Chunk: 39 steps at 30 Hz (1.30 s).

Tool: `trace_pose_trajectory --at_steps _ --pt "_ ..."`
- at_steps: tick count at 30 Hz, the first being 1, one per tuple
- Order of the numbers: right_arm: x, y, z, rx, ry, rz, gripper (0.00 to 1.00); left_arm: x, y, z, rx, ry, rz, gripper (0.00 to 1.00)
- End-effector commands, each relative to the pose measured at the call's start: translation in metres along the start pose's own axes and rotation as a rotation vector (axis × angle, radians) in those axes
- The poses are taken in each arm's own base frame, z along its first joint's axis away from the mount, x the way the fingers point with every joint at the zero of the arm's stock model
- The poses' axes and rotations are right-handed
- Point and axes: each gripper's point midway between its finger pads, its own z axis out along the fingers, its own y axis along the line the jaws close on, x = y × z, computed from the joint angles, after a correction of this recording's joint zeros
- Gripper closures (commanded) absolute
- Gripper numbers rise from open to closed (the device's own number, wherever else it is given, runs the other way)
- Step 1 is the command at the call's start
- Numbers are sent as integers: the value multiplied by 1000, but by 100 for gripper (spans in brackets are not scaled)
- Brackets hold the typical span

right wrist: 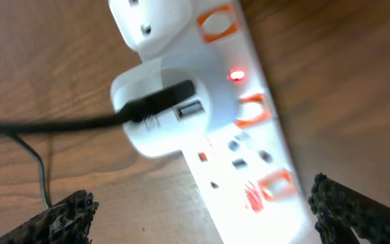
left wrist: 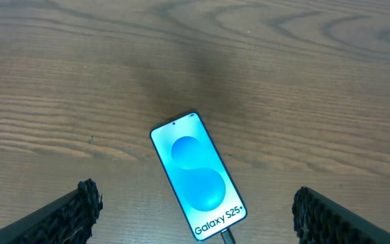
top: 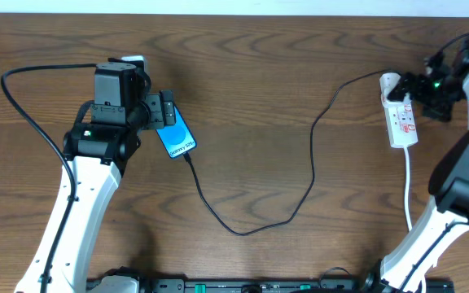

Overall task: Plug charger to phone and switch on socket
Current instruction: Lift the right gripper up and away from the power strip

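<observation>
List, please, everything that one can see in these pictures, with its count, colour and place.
phone: one, black frame and blue screen, left part of the table, lying flat with the screen up
charger: one, thin black cable, from the phone's lower end across the table to the adapter
adapter: one, white, plugged into the socket
socket: one, white with red markings, far right
red light: one, lit, on the socket beside the adapter
cord: one, white, from the socket toward the near edge
table: one, brown wood
left arm: one, white and black, left side
right arm: one, white and black, right side
left fingers: two, black, open, above the phone
right fingers: two, black, open, above the socket
</observation>
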Motion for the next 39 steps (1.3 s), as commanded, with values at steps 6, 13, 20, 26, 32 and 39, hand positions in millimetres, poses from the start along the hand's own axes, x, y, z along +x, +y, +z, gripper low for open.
trace_pose_trajectory --at_steps 6,13,20,26,32,39 --pt "-15 17 -111 78 -243 -15 1 -3 4 0 -16 -3 10 8" --pt "-5 26 -136 64 -272 -5 1 -3 4 0 -16 -3 10 7" --pt "-4 25 -135 64 -267 -4 1 -3 4 0 -16 -3 10 8" --pt "-5 25 -135 64 -268 -4 1 -3 4 0 -16 -3 10 7" --pt "-4 25 -135 64 -267 -4 1 -3 4 0 -16 -3 10 8" --pt "-4 25 -135 64 -267 -4 1 -3 4 0 -16 -3 10 8"
